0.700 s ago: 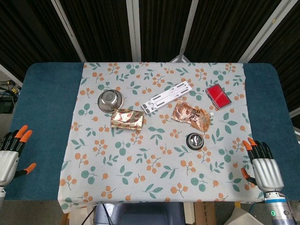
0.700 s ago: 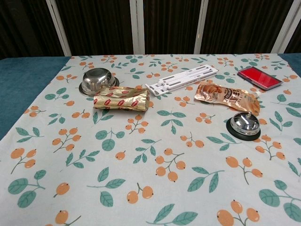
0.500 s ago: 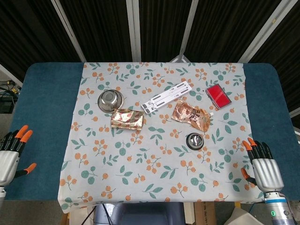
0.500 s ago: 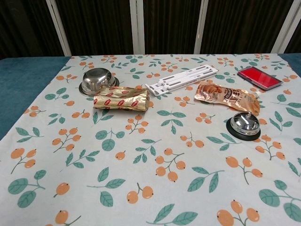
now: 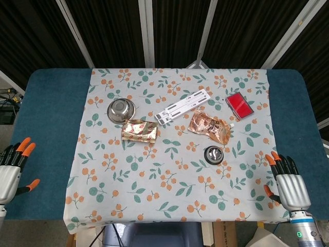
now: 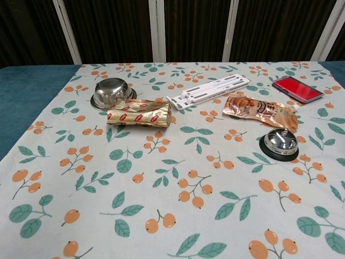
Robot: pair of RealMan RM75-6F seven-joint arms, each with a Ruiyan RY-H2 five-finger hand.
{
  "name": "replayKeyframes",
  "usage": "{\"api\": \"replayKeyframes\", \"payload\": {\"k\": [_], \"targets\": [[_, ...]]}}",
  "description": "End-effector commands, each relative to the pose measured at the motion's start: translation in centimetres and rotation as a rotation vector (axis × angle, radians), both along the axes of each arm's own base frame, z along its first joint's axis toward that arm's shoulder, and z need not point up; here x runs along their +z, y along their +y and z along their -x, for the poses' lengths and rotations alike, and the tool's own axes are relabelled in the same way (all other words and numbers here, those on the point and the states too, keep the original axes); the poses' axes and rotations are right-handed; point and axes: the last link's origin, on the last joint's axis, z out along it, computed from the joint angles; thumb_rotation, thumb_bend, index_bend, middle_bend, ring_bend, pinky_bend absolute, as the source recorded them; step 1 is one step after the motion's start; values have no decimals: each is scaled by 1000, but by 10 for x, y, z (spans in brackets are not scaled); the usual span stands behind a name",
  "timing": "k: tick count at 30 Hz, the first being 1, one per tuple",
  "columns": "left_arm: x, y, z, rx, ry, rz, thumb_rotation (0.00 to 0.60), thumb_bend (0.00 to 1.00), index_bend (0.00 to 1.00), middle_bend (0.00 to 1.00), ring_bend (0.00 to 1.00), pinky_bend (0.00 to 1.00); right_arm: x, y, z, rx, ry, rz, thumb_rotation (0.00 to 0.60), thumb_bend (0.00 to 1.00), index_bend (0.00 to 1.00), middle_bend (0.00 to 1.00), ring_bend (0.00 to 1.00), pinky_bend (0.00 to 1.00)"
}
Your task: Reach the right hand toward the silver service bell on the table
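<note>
The silver service bell (image 5: 214,153) on its black base stands on the floral cloth, right of the middle; the chest view shows the bell (image 6: 280,143) at the right. My right hand (image 5: 287,181) hovers at the table's near right corner, fingers apart and holding nothing, well to the right of and nearer than the bell. My left hand (image 5: 11,170) hangs off the near left edge, fingers spread and empty. Neither hand appears in the chest view.
A copper snack pouch (image 5: 208,126) lies just behind the bell. Further back are a red flat case (image 5: 239,105) and a white slotted strip (image 5: 183,106). A steel bowl (image 5: 121,109) and a gold wrapper (image 5: 139,130) lie at the left.
</note>
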Motion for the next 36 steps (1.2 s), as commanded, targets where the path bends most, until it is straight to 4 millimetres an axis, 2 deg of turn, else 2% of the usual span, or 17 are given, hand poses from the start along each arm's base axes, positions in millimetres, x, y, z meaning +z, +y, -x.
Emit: {"api": "replayKeyframes", "payload": {"k": [1,11,18,30,36], "targets": [[0,0,1,4,-3,-1,600,65,0,0,0,0,-1,0,0,0,1,-3,600,360,0,0,0,0],[1,-2,0,0,-1,-1,600,64,0,0,0,0,-6,0,-2,-4,-8,-22,600,360,0,0,0,0],[2,-2,0,2,-10,-10,600,65,0,0,0,0,-25,-16,-19,33,-64,-70,600,362,0,0,0,0],[2,0,1,13,-17,-5,600,64,0,0,0,0,-74,-57,-53,83,-84,-146,600,720,0,0,0,0],[3,0,1,18,-19,-8,600,64,0,0,0,0,-95,-68,-59,61,-76,-164,600,759,0,0,0,0]]}}
